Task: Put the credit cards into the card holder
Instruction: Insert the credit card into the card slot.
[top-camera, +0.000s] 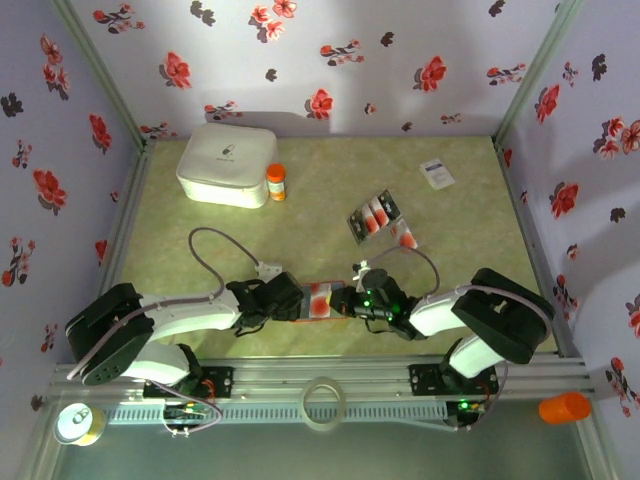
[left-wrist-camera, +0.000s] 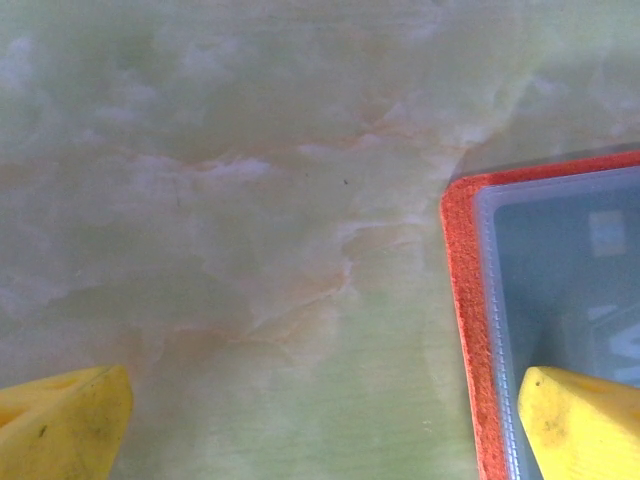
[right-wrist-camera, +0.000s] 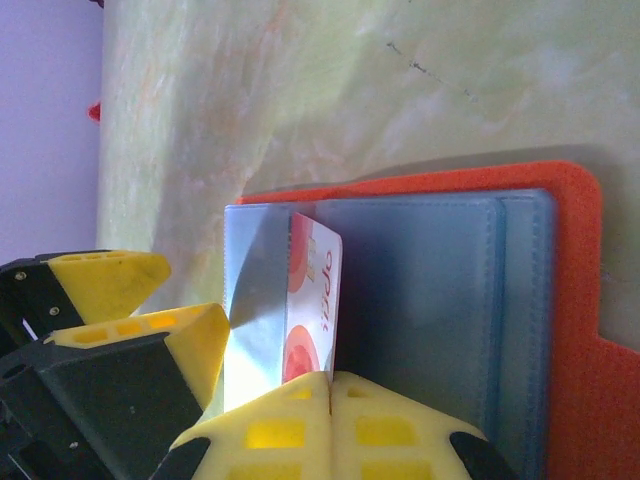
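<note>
- Low in the middle of the top view, between the two wrists, the card holder (top-camera: 322, 300) lies open on the table (top-camera: 330, 200), grey-blue panel up; the step in hand looks like sliding one card into a sleeve.
- Seen from its wrist, the right gripper (right-wrist-camera: 330, 410) has its fingers pressed together on the near edge of a credit card (right-wrist-camera: 316, 290); the card's far end lies at the panel's left pocket, beside a lifted clear flap; how deep it sits I cannot tell.
- By its own camera, the left gripper (left-wrist-camera: 325, 420) stands with jaws wide apart, holding nothing; one fingertip (left-wrist-camera: 580, 425) sits over the holder's corner, seemingly pinning it.
- Next move, as I judge: push the card flat along the pocket until seated, then let go; a tilt could snag the flap.
- Right of centre, the other credit cards (top-camera: 375, 215) lie fanned, well apart from the holder.
- Both forearms stretch low and inward from the lower corners, wrists nearly meeting.
</note>
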